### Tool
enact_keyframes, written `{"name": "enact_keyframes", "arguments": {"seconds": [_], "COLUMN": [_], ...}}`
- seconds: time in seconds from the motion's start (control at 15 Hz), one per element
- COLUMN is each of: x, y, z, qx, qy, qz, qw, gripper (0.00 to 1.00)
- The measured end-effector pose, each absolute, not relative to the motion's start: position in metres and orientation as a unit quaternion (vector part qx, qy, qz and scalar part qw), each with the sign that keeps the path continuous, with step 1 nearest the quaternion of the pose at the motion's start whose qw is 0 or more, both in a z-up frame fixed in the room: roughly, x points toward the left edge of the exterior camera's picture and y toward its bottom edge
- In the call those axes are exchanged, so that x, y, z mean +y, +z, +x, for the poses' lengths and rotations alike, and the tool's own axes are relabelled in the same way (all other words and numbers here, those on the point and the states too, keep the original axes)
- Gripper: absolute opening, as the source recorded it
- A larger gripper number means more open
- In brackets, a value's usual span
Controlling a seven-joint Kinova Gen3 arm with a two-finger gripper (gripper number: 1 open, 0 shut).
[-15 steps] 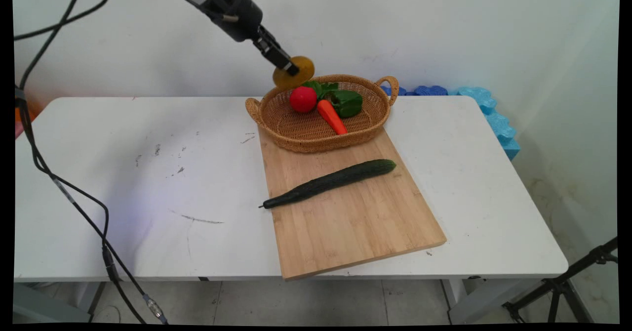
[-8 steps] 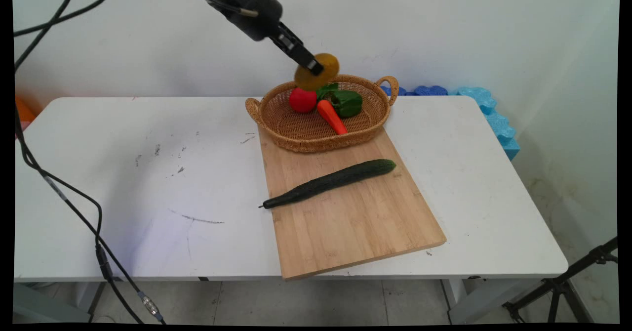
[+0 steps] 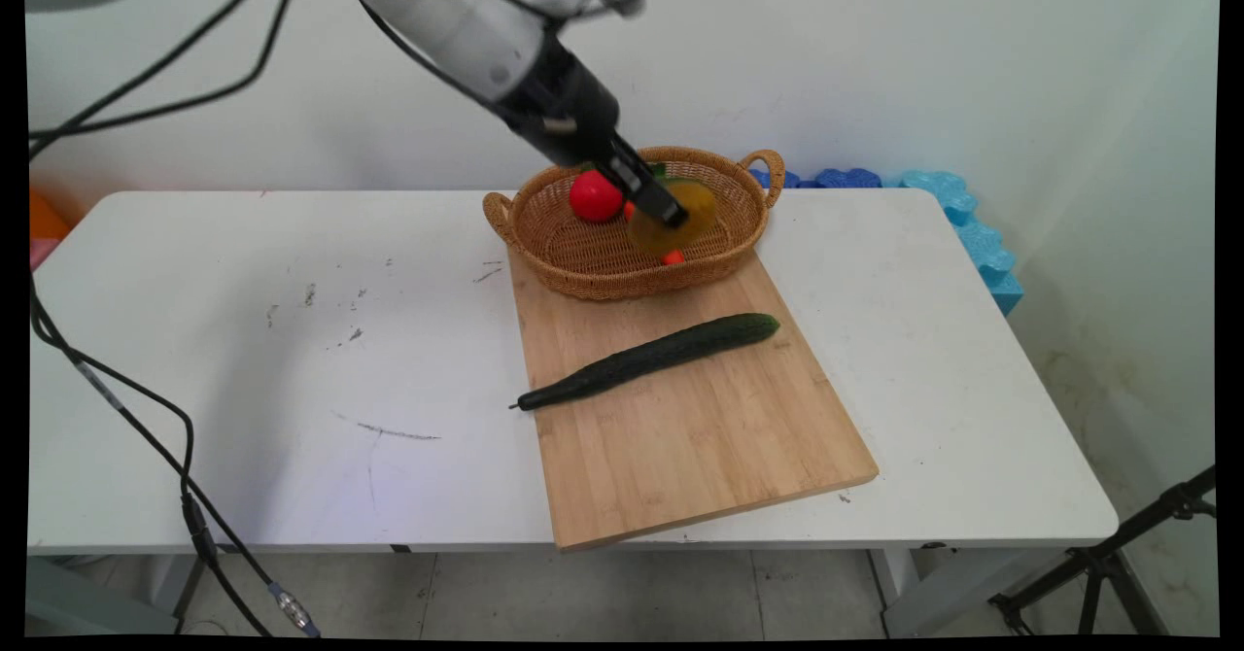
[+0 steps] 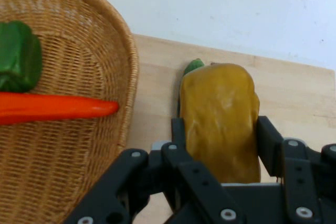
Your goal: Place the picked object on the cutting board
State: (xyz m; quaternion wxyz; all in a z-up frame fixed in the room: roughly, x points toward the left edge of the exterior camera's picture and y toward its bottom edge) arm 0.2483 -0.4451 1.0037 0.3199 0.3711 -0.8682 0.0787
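Background: white wall behind a white worktop (image 3: 243, 340); blue foam pieces (image 3: 957, 219) at the worktop's 2 o'clock corner
Board: wooden cutting board (image 3: 680, 428) right of worktop centre, running from 6 o'clock toward 12 o'clock
Basket: wicker basket (image 3: 583, 260) on the board's 12 o'clock end; two loop handles
Basket contents: red tomato (image 3: 595, 194) at the basket's 10 o'clock; orange carrot (image 4: 52, 107) and green pepper (image 4: 18, 56) clear in the hand view, largely hidden by the arm in the main view
Cucumber: dark green cucumber (image 3: 649, 358) lying diagonally on the board, well apart from the pincer
Pincer: black pincer (image 3: 671, 214) clamped on a yellow-brown potato (image 4: 220, 119); one finger on each flank
Potato position: held aloft; over the basket's right half in the main view; hand view looks past the basket rim onto the board
Progress: potato gripped and not set down; cucumber untouched on the board
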Motion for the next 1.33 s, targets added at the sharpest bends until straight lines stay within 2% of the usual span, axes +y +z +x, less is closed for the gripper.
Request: {"name": "enact_keyframes", "arguments": {"seconds": [0.87,1.33], "x": [-0.418,-0.413], "y": [0.904,0.873], "z": [0.171,0.149], "qx": [-0.888,-0.896], "qy": [0.069,0.073], "qz": [0.351,0.335], "qw": [0.288,0.283], "gripper": [0.00,0.00]}}
